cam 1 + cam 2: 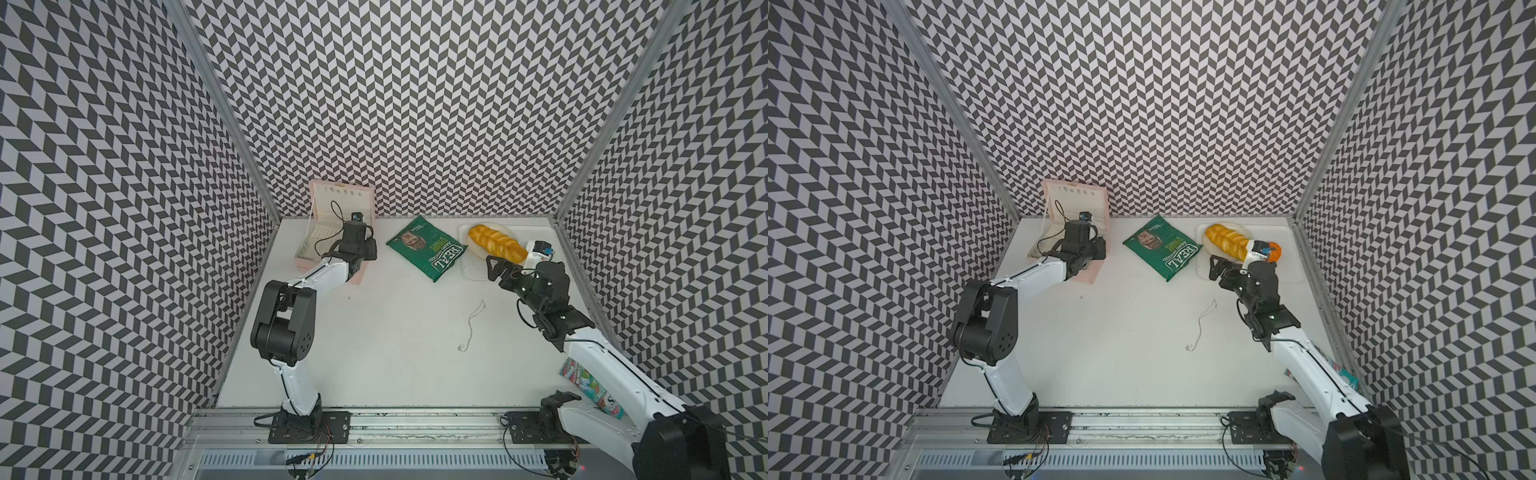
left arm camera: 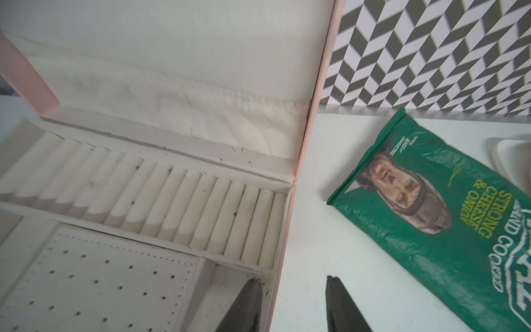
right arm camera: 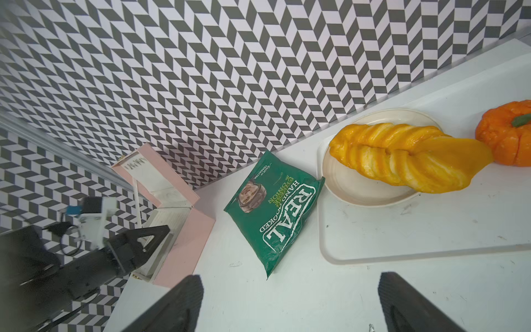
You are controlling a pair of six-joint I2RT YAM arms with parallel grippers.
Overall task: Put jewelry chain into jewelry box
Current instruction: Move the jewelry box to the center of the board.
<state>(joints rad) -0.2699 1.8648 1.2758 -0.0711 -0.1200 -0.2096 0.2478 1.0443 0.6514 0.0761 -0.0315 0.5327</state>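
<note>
box (image 1: 345, 203): open at the far left corner of the table (image 1: 374, 353), lid upright against the back wall. Both top views show the hooks (image 1: 343, 193) along the lid's top. The left wrist view shows instead the ring rolls (image 2: 172, 201), the dotted panel (image 2: 100, 273) and a small end compartment.
left claw (image 2: 293, 304): hidden under its own wrist in both top views. Both wrist views show it, with jaws part-way apart, straddling the box's right side wall. One finger (image 2: 247, 304) is over the end compartment, its mate over the table. Nothing is held; whether a finger touches the wall cannot be told.
bag (image 1: 428, 251): green, flat on the table between box and tray, seen in all four views.
chain (image 1: 471, 328): stretched thin on bare table between the arms, nearer the robot's base than the bag. It is well apart from the box and left claw, and near the right claw, on its base side. Both top views show it clearly. The left wrist view misses it, and the right wrist view gives at most a silvery speck at the frame edge.
tray (image 1: 473, 276): carries a plate (image 3: 359, 195) with bread (image 1: 496, 243).
right claw (image 3: 290, 301): jaws wide, empty, above the table beside the tray's near corner, touching nothing.
pumpkin (image 3: 505, 135): on the tray beside the bread. It is plain in the right wrist view and part-hidden behind the wrist in a top view.
packet (image 1: 590, 386): colourful, under the right arm at the table's right edge.
</note>
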